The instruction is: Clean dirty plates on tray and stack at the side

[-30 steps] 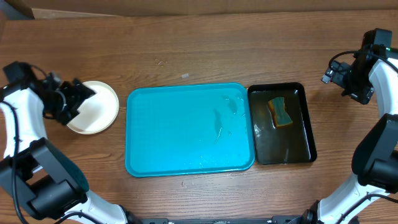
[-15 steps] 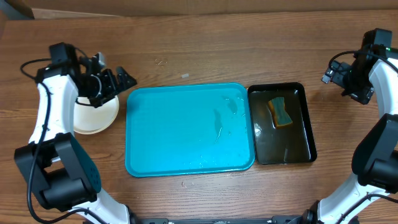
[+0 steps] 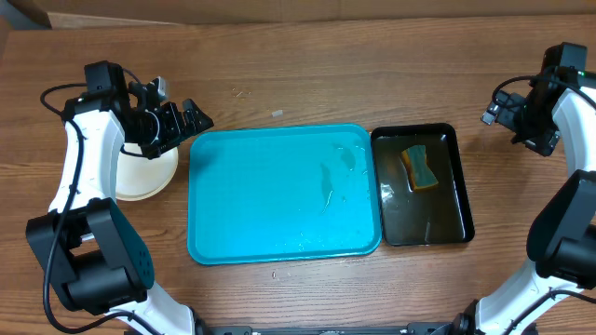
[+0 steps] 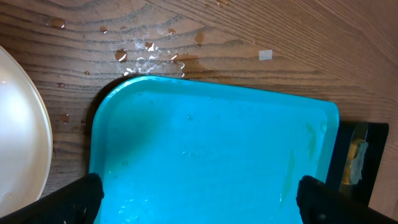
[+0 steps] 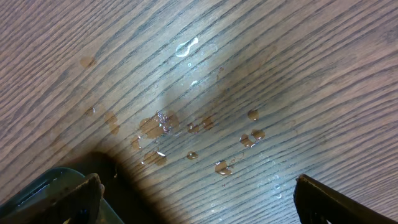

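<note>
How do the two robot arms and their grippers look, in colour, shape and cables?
Both arms have white links and black joints. A black cable loops beside the left arm and another by the right arm, which has a small green light. The left gripper and right gripper are black, each with two fingers.

On the table, the tray lies in the middle, one plate just beside its left edge. A smaller tray sits against its right edge, with a sponge lying in it.
</note>
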Available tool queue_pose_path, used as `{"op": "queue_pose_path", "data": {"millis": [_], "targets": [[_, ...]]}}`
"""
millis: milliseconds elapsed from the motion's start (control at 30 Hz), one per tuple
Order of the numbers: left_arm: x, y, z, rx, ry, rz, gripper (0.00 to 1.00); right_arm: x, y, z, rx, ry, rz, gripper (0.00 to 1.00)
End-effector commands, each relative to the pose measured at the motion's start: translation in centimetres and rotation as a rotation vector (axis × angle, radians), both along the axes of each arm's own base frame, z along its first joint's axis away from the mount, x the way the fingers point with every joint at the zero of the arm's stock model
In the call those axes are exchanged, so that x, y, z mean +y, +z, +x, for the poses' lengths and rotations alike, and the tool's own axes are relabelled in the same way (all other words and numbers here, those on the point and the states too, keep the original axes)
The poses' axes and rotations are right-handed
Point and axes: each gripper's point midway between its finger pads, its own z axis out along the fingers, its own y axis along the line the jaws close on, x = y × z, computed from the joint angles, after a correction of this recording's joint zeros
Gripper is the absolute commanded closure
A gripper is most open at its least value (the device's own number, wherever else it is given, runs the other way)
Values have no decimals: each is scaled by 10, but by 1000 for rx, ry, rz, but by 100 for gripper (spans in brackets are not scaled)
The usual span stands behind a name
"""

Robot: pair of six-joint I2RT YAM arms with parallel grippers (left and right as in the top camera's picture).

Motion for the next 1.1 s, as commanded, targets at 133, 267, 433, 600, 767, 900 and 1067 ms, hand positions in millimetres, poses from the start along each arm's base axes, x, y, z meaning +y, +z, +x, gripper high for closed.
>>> {"op": "queue_pose_path", "data": {"millis": [133, 267, 433, 600, 767, 900, 1067], "targets": [[-4, 2, 0, -19, -30, -7, 0, -2, 12, 7, -38, -5, -11, 0], [-4, 2, 0, -19, -30, -7, 0, -2, 12, 7, -38, -5, -11, 0], [-4, 2, 0, -19, -30, -7, 0, 6, 11, 8, -36, 14, -10, 0], [-4, 2, 0, -19, -30, -7, 0, 29, 44, 14, -113, 70, -29, 0], [-4, 2, 0, -19, -30, -7, 0, 78, 114, 13, -286, 182, -59, 0], [-4, 2, 0, -19, -30, -7, 0, 128, 177, -4, -450, 298, -66, 0], [-4, 2, 0, -19, -30, -7, 0, 182, 245, -44, -643, 439, -46, 0]]}}
